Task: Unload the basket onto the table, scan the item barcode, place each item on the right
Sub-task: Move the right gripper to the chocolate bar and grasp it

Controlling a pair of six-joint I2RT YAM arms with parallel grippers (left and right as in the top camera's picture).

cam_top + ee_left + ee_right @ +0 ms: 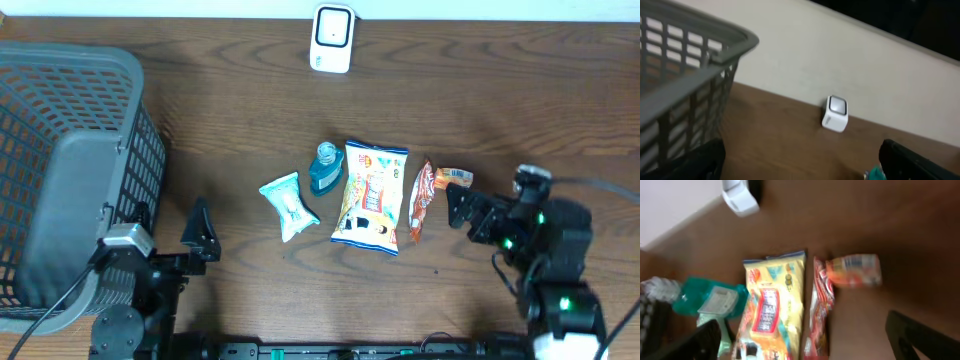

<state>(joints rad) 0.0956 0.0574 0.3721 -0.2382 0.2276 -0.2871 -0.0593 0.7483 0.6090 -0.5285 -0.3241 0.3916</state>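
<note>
Since my left claw (200,235) and right claw (463,212) hang open and empty, I judge nothing scanned yet: the yellow snack bag (372,195) lies among packets (422,200) on the desk (250,120), well apart from the white scanner (331,38).

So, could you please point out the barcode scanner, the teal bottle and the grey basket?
barcode scanner (332,38), overhead view, its white face.
teal bottle (325,172), overhead view, its body.
grey basket (150,160), overhead view, its right mesh wall.

Black left arm (128,300), silver wrist block (126,240), black cable (60,300), black right arm (548,235), green lights (508,243), white cap (533,174), grey cable (600,185), pointed black fingers (201,228)
</note>
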